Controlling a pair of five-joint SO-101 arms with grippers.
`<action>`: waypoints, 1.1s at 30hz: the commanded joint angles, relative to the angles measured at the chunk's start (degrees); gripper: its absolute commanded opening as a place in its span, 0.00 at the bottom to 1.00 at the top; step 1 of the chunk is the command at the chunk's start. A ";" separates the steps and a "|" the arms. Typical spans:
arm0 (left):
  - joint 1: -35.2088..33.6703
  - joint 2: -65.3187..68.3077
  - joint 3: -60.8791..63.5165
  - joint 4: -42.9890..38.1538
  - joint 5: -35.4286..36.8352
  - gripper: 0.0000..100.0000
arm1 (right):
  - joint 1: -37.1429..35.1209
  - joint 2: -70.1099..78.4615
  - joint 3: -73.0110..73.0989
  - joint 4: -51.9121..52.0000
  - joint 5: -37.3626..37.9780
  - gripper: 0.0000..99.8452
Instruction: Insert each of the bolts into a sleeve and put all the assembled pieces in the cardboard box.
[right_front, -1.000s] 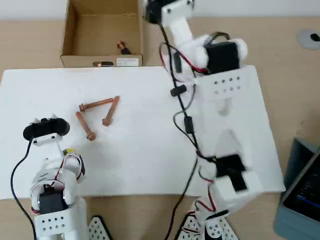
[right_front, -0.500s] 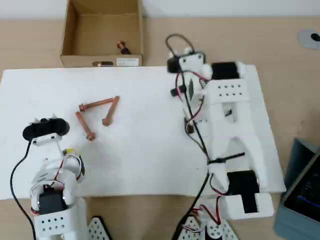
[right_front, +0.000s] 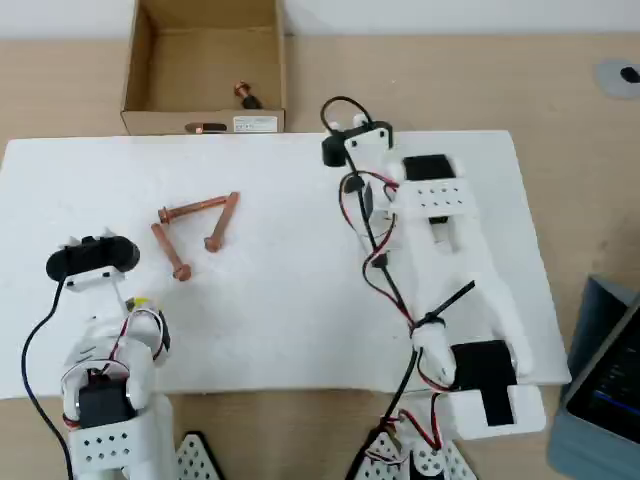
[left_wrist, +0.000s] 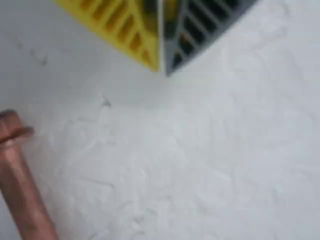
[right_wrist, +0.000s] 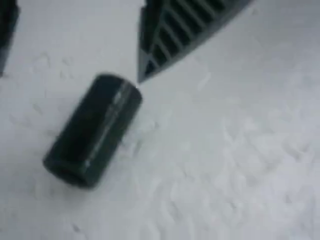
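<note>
Yellow and grey jaws of the left gripper (left_wrist: 162, 67) meet at their tips, a copper bolt (left_wrist: 20, 185) near them. A black sleeve (right_wrist: 92, 130) lies on its side just beside the right gripper (right_wrist: 150, 60); I cannot tell its jaw state. Three bolts (right_front: 195, 209) lie toward the white sheet's (right_front: 280, 300) far left corner. Beyond that edge the cardboard box (right_front: 135, 70) holds perhaps one assembled piece (right_front: 245, 95); its label (right_front: 255, 123) is too small to read.

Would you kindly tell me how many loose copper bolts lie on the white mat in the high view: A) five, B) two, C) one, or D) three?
D: the white mat bears three copper bolts in a cluster, while one more piece sits inside the cardboard box.
</note>
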 joint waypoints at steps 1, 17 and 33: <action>-0.35 -0.31 -0.26 -1.23 -0.35 0.00 | -2.15 -1.10 0.66 -2.20 0.44 0.19; -0.35 -0.31 -0.26 -1.23 -0.35 0.00 | -2.42 11.82 -2.68 -5.89 0.00 0.19; -0.35 -0.31 -0.26 -1.23 -0.44 0.00 | -2.42 18.59 -4.18 -6.68 -1.14 0.01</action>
